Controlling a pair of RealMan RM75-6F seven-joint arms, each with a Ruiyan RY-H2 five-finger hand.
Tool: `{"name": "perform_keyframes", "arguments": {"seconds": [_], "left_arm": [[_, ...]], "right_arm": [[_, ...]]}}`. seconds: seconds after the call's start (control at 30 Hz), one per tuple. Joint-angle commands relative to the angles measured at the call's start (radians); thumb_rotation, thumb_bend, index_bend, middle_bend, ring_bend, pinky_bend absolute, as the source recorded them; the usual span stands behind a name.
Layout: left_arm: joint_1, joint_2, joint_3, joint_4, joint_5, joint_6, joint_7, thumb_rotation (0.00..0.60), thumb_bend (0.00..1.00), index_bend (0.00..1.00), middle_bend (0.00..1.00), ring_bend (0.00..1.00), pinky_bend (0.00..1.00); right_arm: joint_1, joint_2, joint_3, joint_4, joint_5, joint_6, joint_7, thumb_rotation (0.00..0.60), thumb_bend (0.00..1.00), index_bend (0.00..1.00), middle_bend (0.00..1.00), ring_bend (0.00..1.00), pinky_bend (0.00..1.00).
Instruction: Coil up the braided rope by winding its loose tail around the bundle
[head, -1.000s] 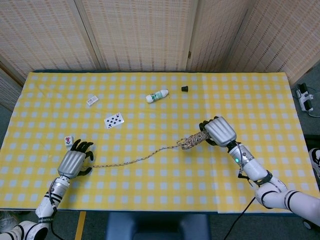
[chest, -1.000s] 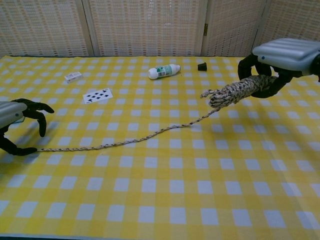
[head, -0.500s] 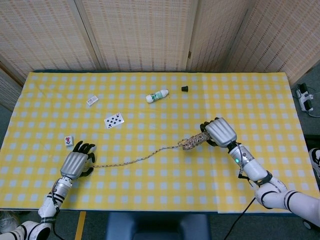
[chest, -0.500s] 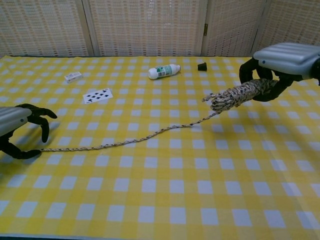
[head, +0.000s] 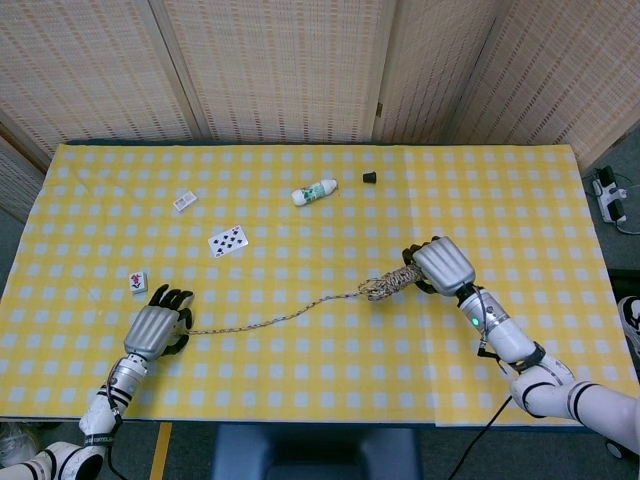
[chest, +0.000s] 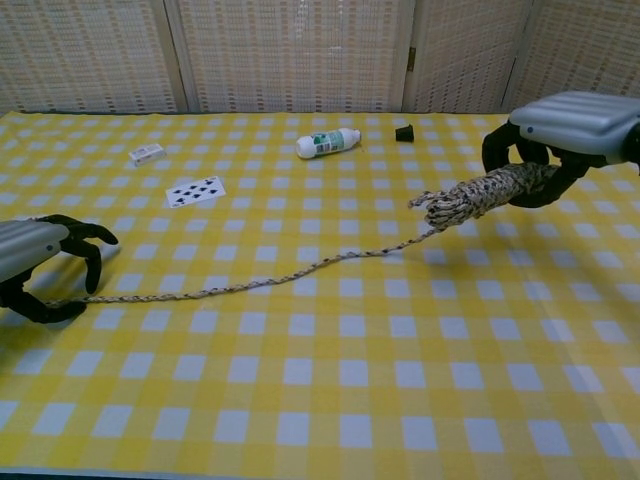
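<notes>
My right hand (head: 441, 265) (chest: 566, 128) grips the wound end of the braided rope, lifted above the cloth. The coiled bundle (head: 389, 283) (chest: 478, 194) sticks out of it toward the left. From the bundle the loose tail (head: 275, 319) (chest: 260, 281) sags down to the table and runs left, lying on the cloth. Its end reaches my left hand (head: 155, 329) (chest: 38, 262) near the front left edge. That hand's fingers arch over the tail's end with the thumb below, and a gap shows between them; the rope lies in that gap.
On the yellow checked tablecloth (head: 330, 380) lie a playing card (head: 228, 240) (chest: 195, 190), a white bottle on its side (head: 314, 192) (chest: 328, 143), a small white box (head: 184, 201) (chest: 146, 153), a small tile (head: 137, 282) and a black cap (head: 369, 177) (chest: 404, 132). Wicker screens stand behind.
My left hand has drawn back toward the front edge and sunk lower over the tail's end. My right hand and the bundle have barely moved.
</notes>
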Motion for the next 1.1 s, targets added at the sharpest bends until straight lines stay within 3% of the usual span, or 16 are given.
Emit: {"name": "perform_keyframes", "arguments": {"seconds": [0.03,0.77,1.1], "left_arm": [[-0.001,0.0,0.001,0.001,-0.002,-0.003,0.0,0.6,0.4,0.56,0.18,0.13,0.0],[-0.01,-0.006,0.001,0.016,0.016,0.005,-0.044,0.6,0.46,0.62,0.21,0.15,0.0],[-0.061,0.11,-0.065,-0.109,0.085,0.07,-0.115,0.6,0.52,0.62,0.3,0.25,0.04]], "right_arm": [[0.0,-0.002,0.0,0.002,0.0,0.0,0.0,0.6,0.49,0.7,0.59,0.59,0.51],[-0.01,-0.005,0.003,0.009,-0.017,0.03,0.041,0.6,0.49,0.7,0.59,0.6,0.51],[-0.018,0.043,-0.023,-0.125,-0.126,0.112,0.209,0.6,0.5,0.72,0.61,0.61,0.51]]}}
